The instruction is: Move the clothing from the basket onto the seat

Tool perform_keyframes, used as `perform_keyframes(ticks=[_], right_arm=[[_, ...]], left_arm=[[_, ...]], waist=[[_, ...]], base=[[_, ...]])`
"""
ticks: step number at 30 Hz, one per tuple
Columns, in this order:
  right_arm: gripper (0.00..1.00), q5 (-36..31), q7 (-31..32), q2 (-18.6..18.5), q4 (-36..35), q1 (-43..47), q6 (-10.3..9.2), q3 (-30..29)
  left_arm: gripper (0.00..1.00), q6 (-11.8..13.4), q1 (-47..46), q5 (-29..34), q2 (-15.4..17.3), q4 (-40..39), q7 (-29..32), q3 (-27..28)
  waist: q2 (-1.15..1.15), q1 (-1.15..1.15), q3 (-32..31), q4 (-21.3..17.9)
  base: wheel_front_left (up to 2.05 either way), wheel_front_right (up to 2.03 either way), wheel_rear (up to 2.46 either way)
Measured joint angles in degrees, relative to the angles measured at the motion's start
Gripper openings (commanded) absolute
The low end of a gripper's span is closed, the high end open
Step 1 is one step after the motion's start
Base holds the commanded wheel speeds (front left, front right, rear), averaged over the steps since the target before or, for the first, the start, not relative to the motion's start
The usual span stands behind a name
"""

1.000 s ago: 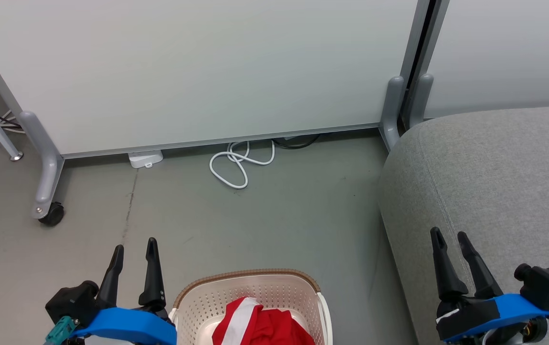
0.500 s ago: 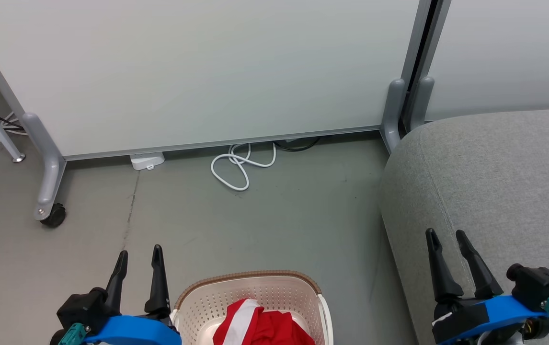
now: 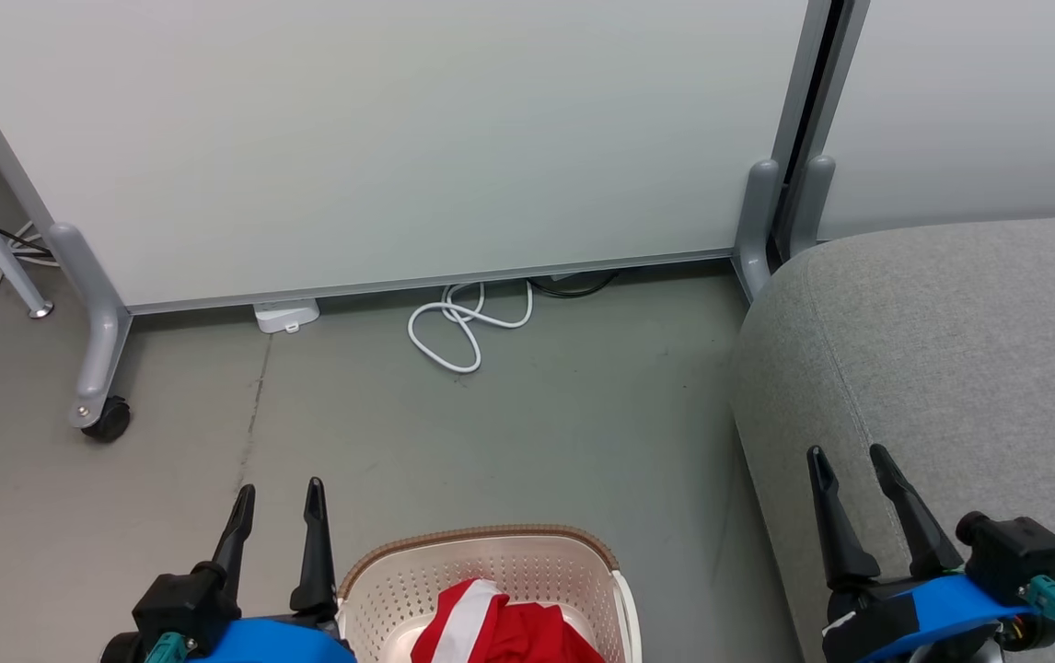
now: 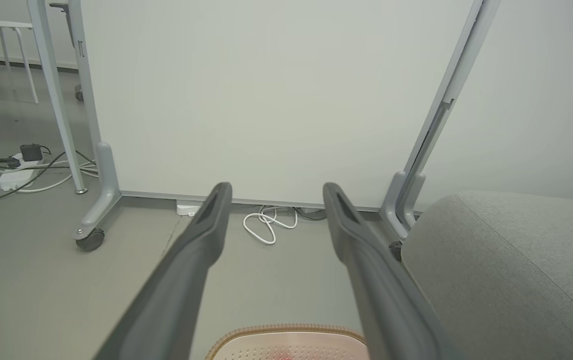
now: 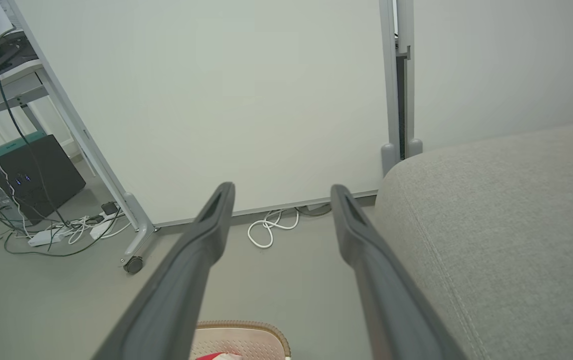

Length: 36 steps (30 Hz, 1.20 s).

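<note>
While the clothing (image 3: 502, 628) is lying bunched in the basket (image 3: 481, 533), its red folds and a white stripe showing at the bottom edge of the head view, nothing of the task is looking done yet: the visible part of the seat (image 3: 951, 350) is carrying no garment, just grey upholstery on the robot's right. The basket is sitting on the floor (image 3: 537, 433) between the 2 arms, apart from the seat's rounded edge, with a strip of floor lying between them. The left hand (image 3: 280, 485) is hanging just beside the basket's left rim with its 2 fingers (image 4: 201, 240) spread and gripping nothing, pointing toward the pale partition panel (image 3: 399, 138) and the looped white cable (image 3: 456, 328) at its foot. The right hand (image 3: 845, 451) is hovering over the near edge of the seat, likewise spread and empty. Judging from this, the work is standing at its very start. Only 1 red heap is visible, and I cannot tell how many pieces are making it up. The whole job is waiting: reaching down into the basket, pinching the fabric, carrying it rightward across the gap, laying it on the cushion, then repeating for whatever is left inside.
</note>
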Motion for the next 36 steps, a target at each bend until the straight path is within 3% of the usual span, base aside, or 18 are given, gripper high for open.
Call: perform_keyframes(ticks=[20,36], right_arm=[[1.00,-7.23,-1.88,-0.10,-0.97,0.29,0.07,0.97],[1.00,-6.99,-2.00,-0.11,-0.93,0.23,0.07,1.26]], left_arm=[[1.00,0.49,0.43,6.97,0.02,-0.24,-2.00,-0.71],[1.00,0.49,0.43,6.44,-0.30,-0.19,-2.00,-0.24]], waist=[[0.00,0.00,0.54,0.34],[0.00,0.00,1.49,0.19]], base=[[0.00,0.00,0.00],[0.00,0.00,0.00]])
